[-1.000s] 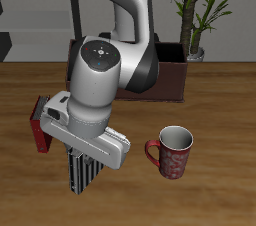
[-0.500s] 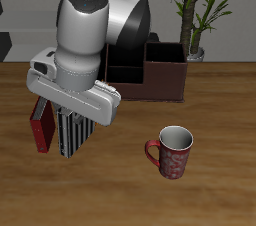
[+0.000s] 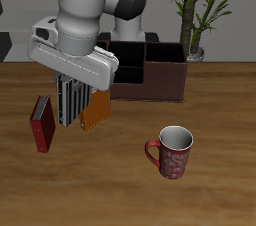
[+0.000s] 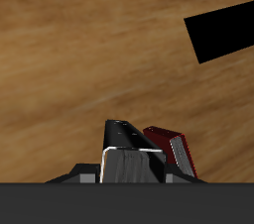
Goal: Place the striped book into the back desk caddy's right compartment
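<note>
My gripper [image 3: 68, 82] is shut on the striped book [image 3: 68, 105], which hangs upright below the hand, lifted off the table. The book's edge shows between the fingers in the wrist view [image 4: 127, 141]. The back desk caddy [image 3: 128, 70], a long dark brown box, stands farther back, partly hidden behind my arm. Its right compartment [image 3: 168, 74] has reddish-maroon walls and lies at the end near the plant. The held book is in front of the caddy, apart from it.
A red book [image 3: 41, 126] stands on the table beside the held book and also shows in the wrist view [image 4: 165, 147]. An orange book [image 3: 96, 111] stands just behind it. A red mug [image 3: 172, 152] sits toward the front. A potted plant [image 3: 196, 15] stands behind the caddy.
The arm has risen and moved back toward the caddy, carrying the striped book up off the table. The orange book, hidden before, now shows.
</note>
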